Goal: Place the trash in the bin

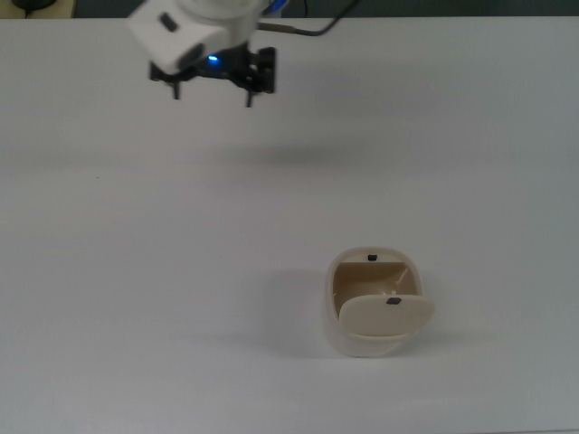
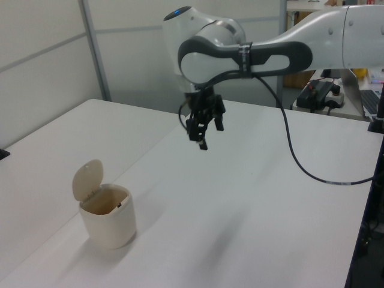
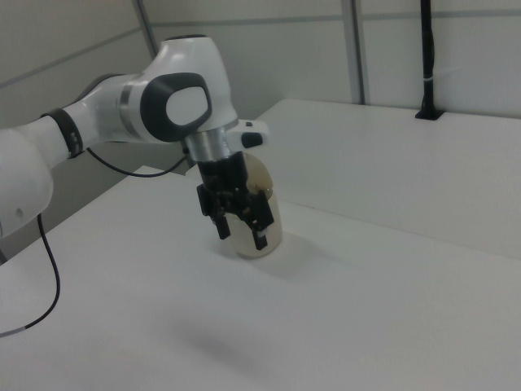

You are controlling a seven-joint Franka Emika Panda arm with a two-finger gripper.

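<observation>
Gripper point(image 1: 213, 90) was up and off the table point(image 1: 127, 271), and my worry was the trash: I couldn't spot the paper wad anywhere. It was not between the fingers, and not on the bare surface under or around the gripper in any of the three views. My best guess was that it sat down inside the bin point(image 1: 374, 307), hidden by the wall and the flap lid point(image 1: 386, 315), but the tan interior didn't show it clearly, so I wouldn't swear to it. If it had caught on the rim or bounced out on the far side, I'd have called the job done wrongly.

Second risk, as I judged it, was that the bin looked light and stood free. A low pass of the gripper back over it, or the slack cable point(image 2: 300, 168) dragging across the table, could have tipped it or knocked it aside. The flap stood tilted open too, so a spill would have met nothing in its way.

The gripper itself had its fingers spread wide, carrying nothing and touching nothing. The bin stood well apart from it, below it and toward the top view's lower right.
</observation>
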